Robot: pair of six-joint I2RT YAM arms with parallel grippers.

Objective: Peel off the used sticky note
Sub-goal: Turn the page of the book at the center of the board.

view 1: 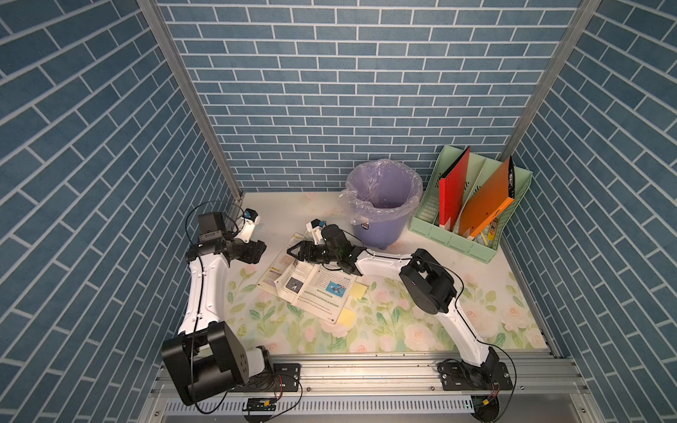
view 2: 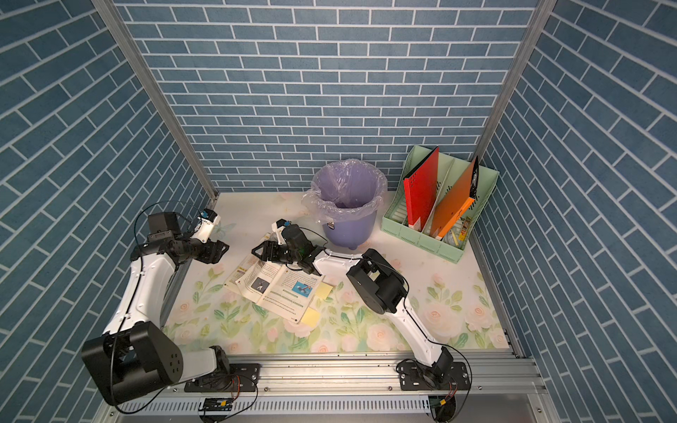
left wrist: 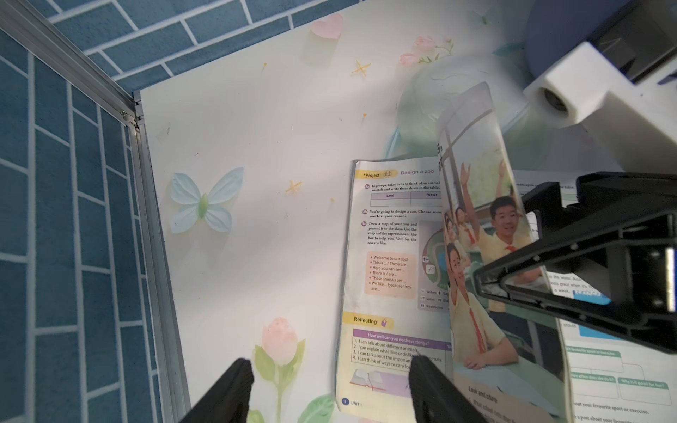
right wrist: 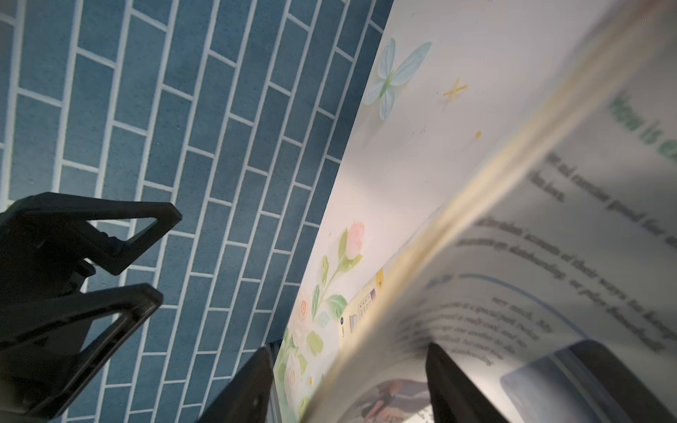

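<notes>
An open textbook (view 1: 311, 289) lies on the floral table (view 1: 403, 322). Two yellow sticky notes (view 1: 358, 291) (view 1: 346, 316) stick out past its right page edge; no writing on them can be made out. My right gripper (view 1: 295, 252) hovers over the book's left side, far from the notes. Its jaws are open, with a lifted, curling page (right wrist: 421, 278) standing loose between the fingers (right wrist: 252, 384). My left gripper (view 1: 261, 252) is open just left of the book, holding nothing. Through its wrist camera I see the fingers (left wrist: 234, 392) over the table and the book's left edge.
A purple bin (view 1: 383, 205) with a plastic liner stands behind the book. A green file rack (view 1: 432, 223) holding red and orange folders sits at the back right. The blue brick wall (view 1: 110, 183) and its metal rail run close beside the left arm.
</notes>
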